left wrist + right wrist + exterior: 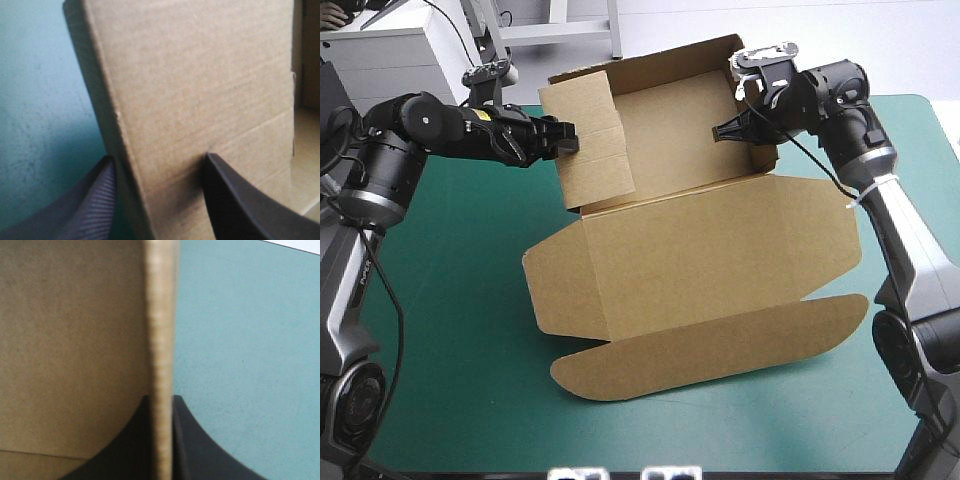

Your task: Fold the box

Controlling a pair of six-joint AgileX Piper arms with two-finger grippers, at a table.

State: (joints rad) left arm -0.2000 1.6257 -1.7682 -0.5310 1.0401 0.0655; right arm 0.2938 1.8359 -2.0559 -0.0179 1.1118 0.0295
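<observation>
The brown box (710,250) lies on the teal-green cover, its tray part at the far side with walls raised and its lid flat toward the near edge. My left gripper (565,140) is part open around the tray's tall left wall, which leans inward. In the left wrist view the wall (200,75) passes between that gripper's (160,165) black fingers, one on each side. My right gripper (735,128) holds the tray's right wall around the middle of its length. The right wrist view shows that wall's edge (161,330) pinched in the gripper (161,400), with the tray's inside to one side.
The lid's rounded tuck flap (720,345) reaches toward the near edge. Bare teal-green cover (450,300) lies left of the box and along the near side. Beyond the far left corner stands a pale cabinet (390,50).
</observation>
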